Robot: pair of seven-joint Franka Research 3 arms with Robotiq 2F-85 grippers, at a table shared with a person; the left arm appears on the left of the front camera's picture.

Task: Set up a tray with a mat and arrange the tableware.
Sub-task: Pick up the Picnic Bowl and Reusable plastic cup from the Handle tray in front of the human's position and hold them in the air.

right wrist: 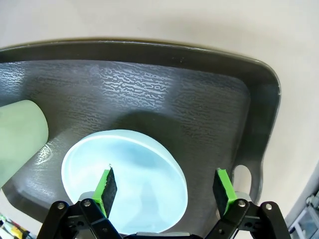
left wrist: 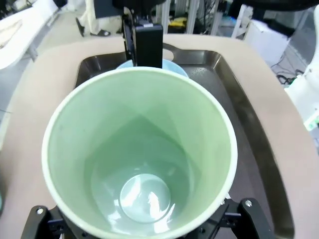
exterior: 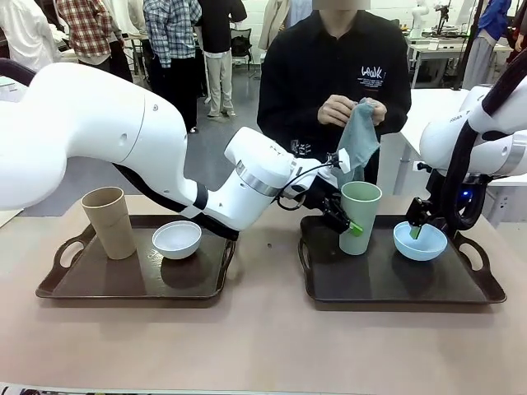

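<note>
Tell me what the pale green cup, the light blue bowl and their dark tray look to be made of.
Pale green cup: probably plastic or melamine; smooth, satin, soft highlights inside its bottom.
Light blue bowl: similar smooth, faintly glossy look; glazed ceramic can't be excluded.
Tray: likely moulded dark plastic, wrinkle-textured floor, smoother rim with cut-out handle.

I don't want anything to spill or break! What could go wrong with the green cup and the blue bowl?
The green cup is tall, and the left gripper stands open around it; a sideways nudge could tip it. The right gripper has one finger over the blue bowl and one outside its rim, so pinching there might flip it.
</note>
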